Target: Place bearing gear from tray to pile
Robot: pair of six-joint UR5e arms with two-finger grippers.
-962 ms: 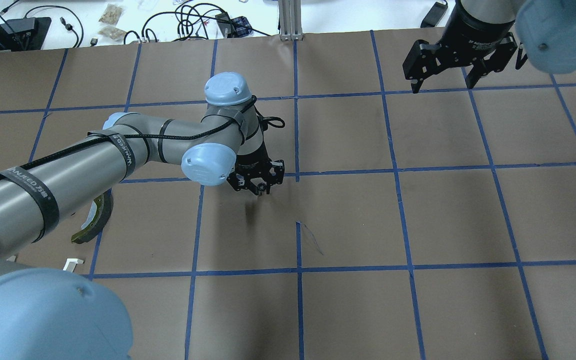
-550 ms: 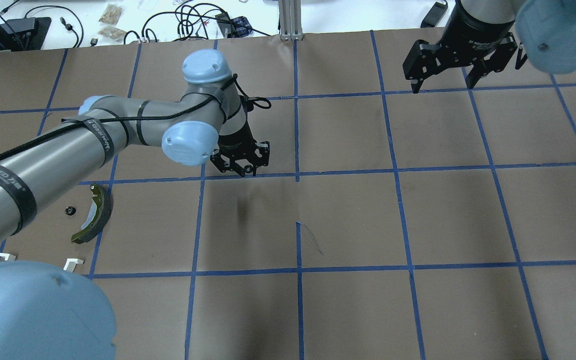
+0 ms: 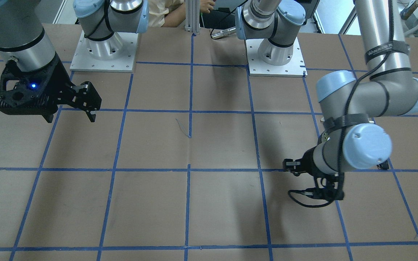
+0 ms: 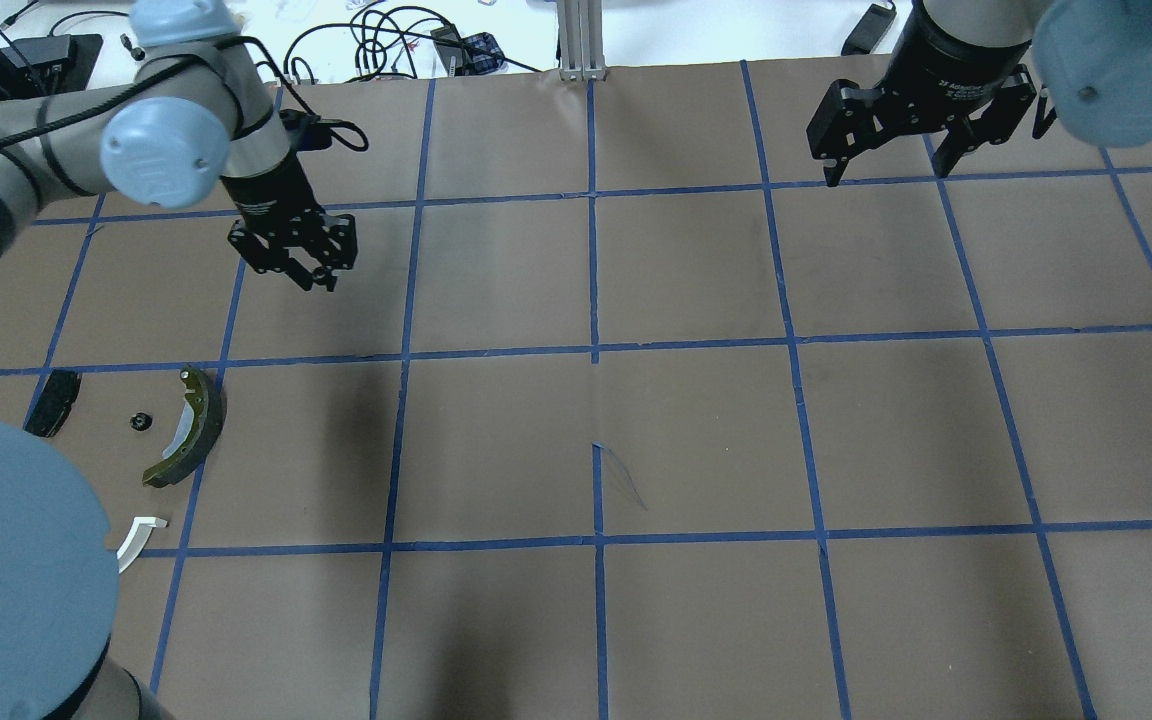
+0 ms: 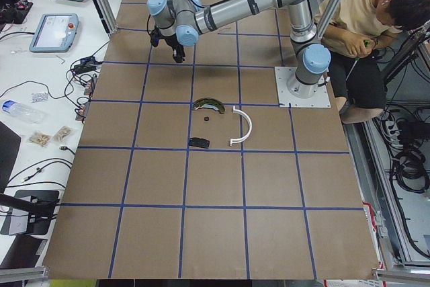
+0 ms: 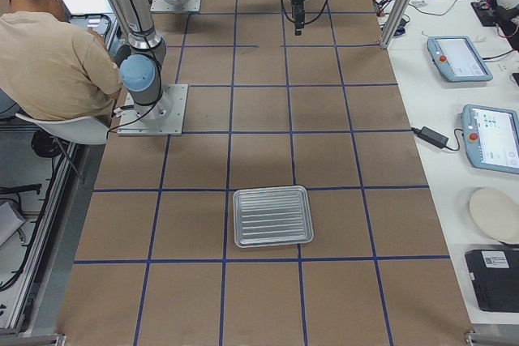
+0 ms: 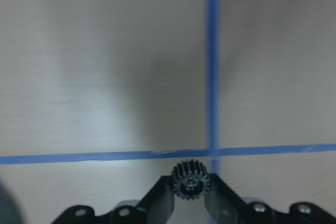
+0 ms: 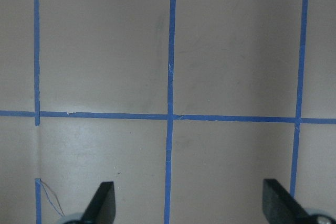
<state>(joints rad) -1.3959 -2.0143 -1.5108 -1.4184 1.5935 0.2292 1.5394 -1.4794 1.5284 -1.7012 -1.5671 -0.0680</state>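
The bearing gear (image 7: 191, 180) is being pinched by the left hand (image 4: 312, 278), apparently for carrying to the pile (image 4: 191, 425) at lower left.

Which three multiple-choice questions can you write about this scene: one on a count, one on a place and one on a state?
1. How many parts lie in the tray?
A. none
B. two
C. five

2. Where is the bearing gear?
A. in the tray
B. in the left gripper
C. in the right gripper

3. In what state is the right gripper?
A. open and empty
B. shut on a gear
C. shut and empty

Answers:
1. A, as the right side view shows only the tray's bare ribbed floor.
2. B, as the left wrist view shows the toothed gear pinched between the two fingers.
3. A, as the right wrist view shows its fingers wide apart with only table between them.
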